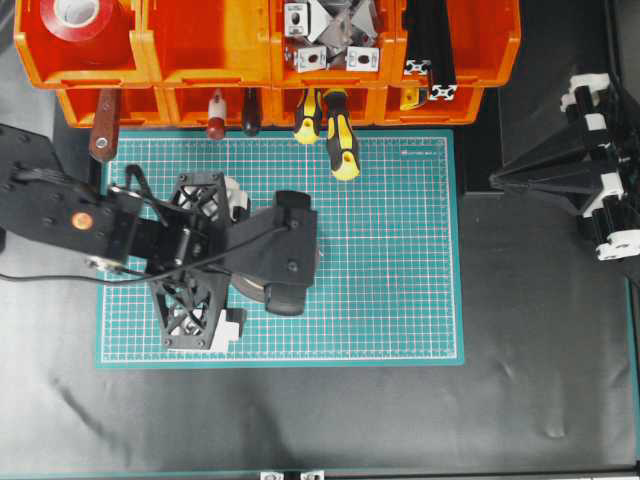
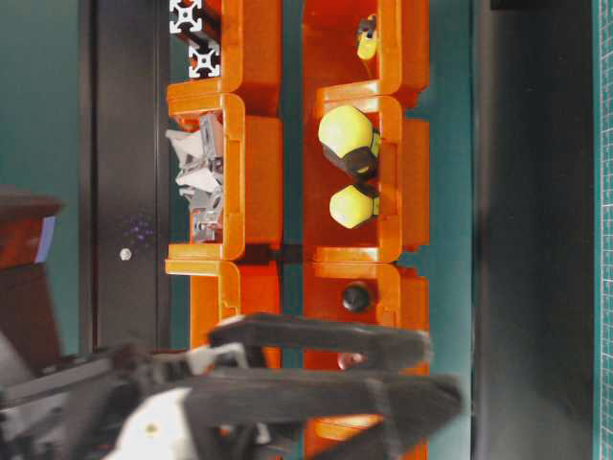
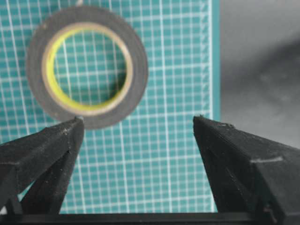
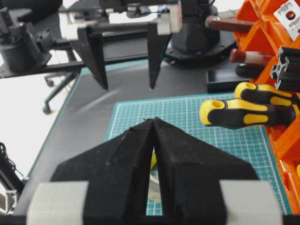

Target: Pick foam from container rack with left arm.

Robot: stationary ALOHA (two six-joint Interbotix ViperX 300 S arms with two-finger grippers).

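The foam (image 3: 137, 70), a dark grey ring with a yellowish liner, lies flat on the green cutting mat (image 3: 164, 154). My left gripper (image 3: 138, 118) hangs well above it, open, with only the mat between its fingers. In the overhead view the left gripper (image 1: 238, 262) covers most of the foam (image 1: 283, 300). The orange container rack (image 1: 205, 40) runs along the back edge. My right gripper (image 1: 495, 180) rests shut at the right, off the mat, and its jaws (image 4: 153, 120) meet at the tips.
The rack holds a red tape roll (image 1: 80, 20), metal brackets (image 1: 330, 45) and black extrusions (image 1: 430, 50). Yellow-black screwdrivers (image 1: 340, 135) and other tool handles (image 1: 103, 135) stick out over the mat's back edge. Dark table cloth (image 1: 540, 350) surrounds the mat.
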